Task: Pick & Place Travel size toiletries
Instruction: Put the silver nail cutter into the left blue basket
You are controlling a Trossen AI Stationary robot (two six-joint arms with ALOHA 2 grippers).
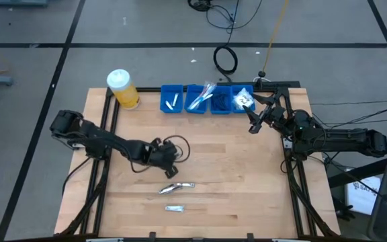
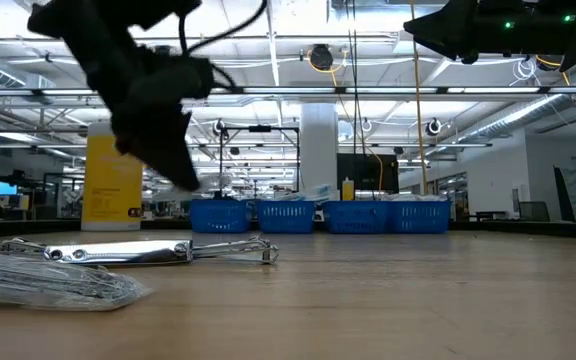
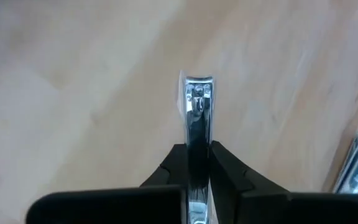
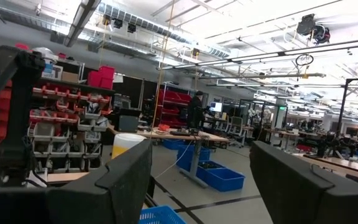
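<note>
A: High view first. Left end effector (image 1: pixel 168 168) low over the wooden tabletop (image 1: pixel 247 175), centre-front. Just beside it lies a shiny silver metal nail clipper (image 1: pixel 177 187); whether they touch, can't tell from above. A second small silver clipper-like piece (image 1: pixel 175 208) lies nearer the front edge, apart.

B: Right side?

A: Right end effector (image 1: pixel 255 119) hangs by the rightmost blue plastic bin (image 1: pixel 242 99), fingers spread wide, holding nothing. Row of four blue bins at the back, small items inside too tiny to name. Yellow jar with a white cap (image 1: pixel 122 89) stands left of the row.

B: Low view?

A: Dark left end effector (image 2: pixel 173 150) comes down from top left, its tip behind the flat silver clipper (image 2: pixel 138 251) lying on the wood. A crinkled clear plastic-wrapped packet (image 2: pixel 48 278) in front, cut off at the left edge.

B: Left wrist?

A: Clear here: fingers (image 3: pixel 225 168) clamped shut on the polished clipper (image 3: pixel 197 118), its curved end pointing forward past the tips. Another silver piece (image 3: pixel 356 163) is cut off at the frame's edge.

B: Right wrist?

A: Two dark fingers (image 4: pixel 126 171) wide apart, nothing between them, only the room behind.
</note>
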